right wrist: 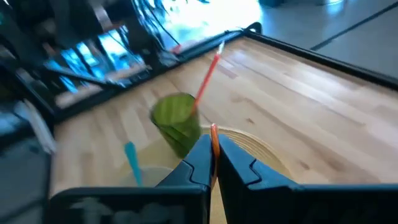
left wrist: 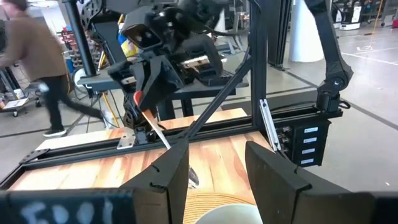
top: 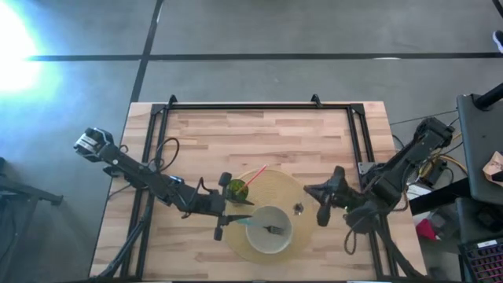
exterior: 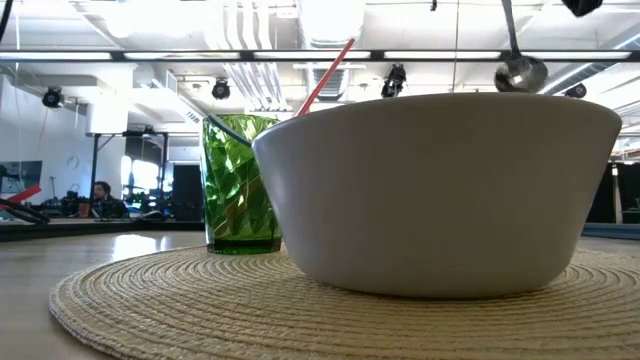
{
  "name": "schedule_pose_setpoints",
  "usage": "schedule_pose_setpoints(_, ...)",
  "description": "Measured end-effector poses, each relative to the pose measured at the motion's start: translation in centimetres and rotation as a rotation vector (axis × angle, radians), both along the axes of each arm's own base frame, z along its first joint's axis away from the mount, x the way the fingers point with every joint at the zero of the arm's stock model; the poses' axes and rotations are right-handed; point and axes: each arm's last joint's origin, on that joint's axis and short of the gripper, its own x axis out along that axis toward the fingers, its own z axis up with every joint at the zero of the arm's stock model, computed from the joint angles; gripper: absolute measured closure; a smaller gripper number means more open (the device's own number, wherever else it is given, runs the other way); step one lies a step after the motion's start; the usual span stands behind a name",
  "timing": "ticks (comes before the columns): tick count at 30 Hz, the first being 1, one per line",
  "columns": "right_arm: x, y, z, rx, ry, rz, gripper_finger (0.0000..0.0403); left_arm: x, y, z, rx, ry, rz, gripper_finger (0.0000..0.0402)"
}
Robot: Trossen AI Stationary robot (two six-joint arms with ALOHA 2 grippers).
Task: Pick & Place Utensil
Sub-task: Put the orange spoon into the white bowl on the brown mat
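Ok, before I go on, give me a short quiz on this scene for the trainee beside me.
1. True or false: the left gripper is shut on the spoon.
2. What stands in the green cup? A) a red straw B) a fork C) nothing
3. Fill in: the white bowl stands on the woven ____.

Key:
1. False. The right gripper holds the spoon, and the left gripper is open.
2. A
3. placemat
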Motion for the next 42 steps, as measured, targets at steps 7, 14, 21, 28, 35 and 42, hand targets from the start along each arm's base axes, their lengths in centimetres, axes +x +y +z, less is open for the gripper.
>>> schedule_pose_setpoints(7, -1.8, -1.8, -0.9, 0.139, -0.201, -0.002, 0.0394, 0.0, 0.0, 0.0, 0.000, 0.000, 0.000, 0.0250)
schedule_pose_setpoints(14, -2.7, -2.7, -3.7, 0.262, -0.350, 0.002, 0.0394, 0.0, 0.0, -0.1, 0.007, 0.013, 0.000, 0.0250)
schedule_pose_setpoints(21, -2.8, -2.8, -6.1, 0.310, -0.439, 0.012, 0.0394, 0.0, 0.0, -0.1, 0.007, 0.013, 0.000, 0.0250)
schedule_pose_setpoints(28, -2.3, -2.3, -6.8, 0.312, -0.426, 0.010, 0.0394, 0.0, 0.0, -0.2, 0.007, 0.013, 0.000, 0.0250)
schedule_pose_setpoints(35, -1.5, -1.5, -7.2, 0.302, -0.403, 0.009, 0.0394, 0.0, 0.0, -0.2, 0.006, 0.013, -0.001, 0.0250)
schedule_pose_setpoints(42, -0.7, -0.7, -7.8, 0.298, -0.384, 0.005, 0.0394, 0.0, 0.0, -0.2, 0.005, 0.013, -0.001, 0.0250)
